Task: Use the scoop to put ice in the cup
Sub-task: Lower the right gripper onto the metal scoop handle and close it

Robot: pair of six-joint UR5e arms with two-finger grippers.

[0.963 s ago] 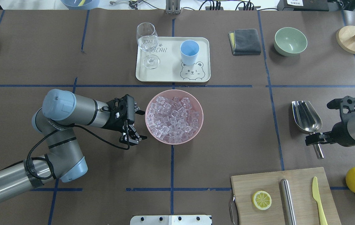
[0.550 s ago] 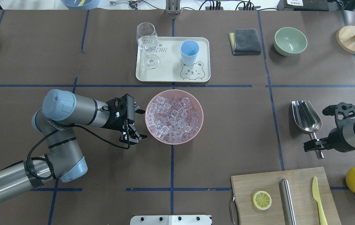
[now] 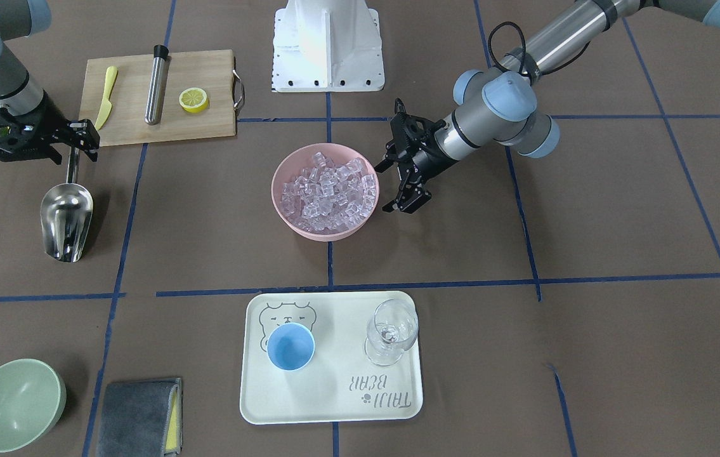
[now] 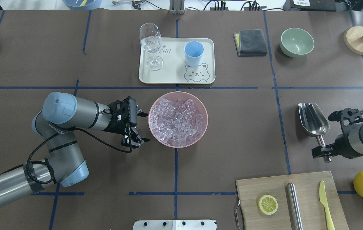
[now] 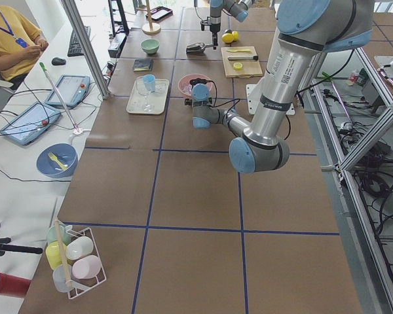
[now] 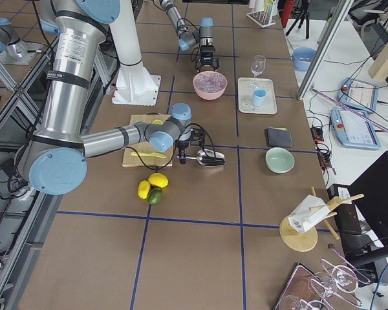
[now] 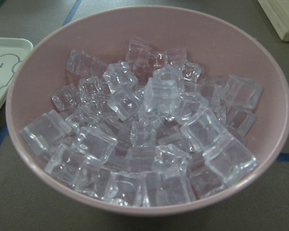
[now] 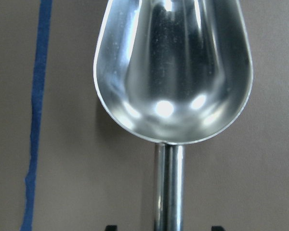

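The right wrist camera shows what the overhead one cannot. The scoop (image 8: 173, 72) lies trough-up on the worktop (image 4: 232, 127), and its rod handle runs between two black fingertips (image 8: 111, 228) with bare paper on either side. The right tool (image 4: 323, 153) is therefore spread, straddling the handle's end near the worktop's right edge without clasping it.

The left wrist camera fills with ice (image 7: 149, 139) heaped in a pink bowl (image 7: 279, 96) at the worktop's middle. From overhead, the left tool (image 4: 143, 127) hangs just beside that bowl's rim, fingers wide apart and holding nothing.

The front-facing view looks down into the cup (image 3: 290, 346) and shows its blue floor. It stands upright on a cream tray (image 3: 334, 406) toward the far edge.
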